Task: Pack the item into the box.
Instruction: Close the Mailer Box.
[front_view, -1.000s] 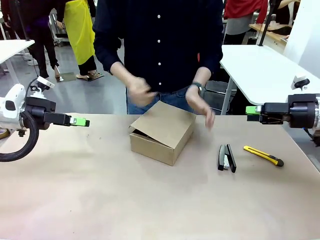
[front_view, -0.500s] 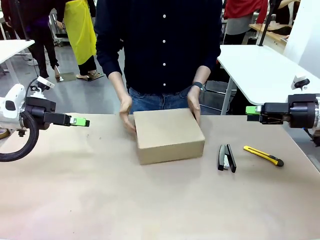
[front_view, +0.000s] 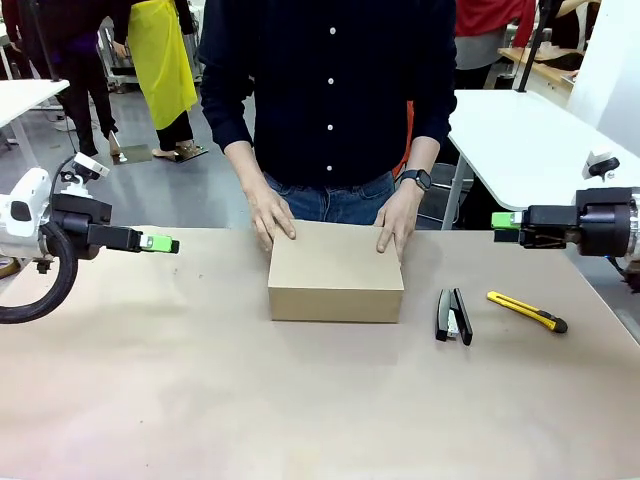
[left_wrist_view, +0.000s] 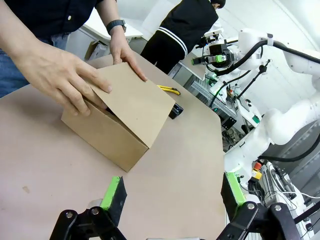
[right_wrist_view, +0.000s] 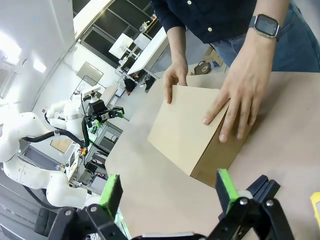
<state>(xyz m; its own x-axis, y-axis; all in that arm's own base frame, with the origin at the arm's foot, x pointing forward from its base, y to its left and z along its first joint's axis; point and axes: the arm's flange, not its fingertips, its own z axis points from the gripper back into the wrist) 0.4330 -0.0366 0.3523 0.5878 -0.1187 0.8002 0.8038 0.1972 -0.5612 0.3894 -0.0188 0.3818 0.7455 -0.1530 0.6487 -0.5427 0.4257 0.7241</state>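
The brown cardboard box (front_view: 335, 273) lies at the table's middle with its flap lid down. The person's two hands (front_view: 272, 215) press on its far corners. In the left wrist view the box (left_wrist_view: 107, 132) shows a thin dark gap under the lid near one hand. From the right wrist the box (right_wrist_view: 192, 130) appears with both hands on top. The grey-blue pouch is hidden. My left gripper (front_view: 160, 243) hovers open off the table's left side, well away from the box; its fingers (left_wrist_view: 112, 194) stand wide apart. My right gripper (front_view: 505, 221) hovers open at the far right, its fingers (right_wrist_view: 226, 187) empty.
A black stapler (front_view: 453, 315) and a yellow utility knife (front_view: 527, 310) lie right of the box. The person stands at the far edge. White tables stand behind at both sides. The near half of the table has free room.
The person has turned the box square to the table edge and pressed its raised lid shut, and both hands now rest on its far corners. Neither arm has moved.
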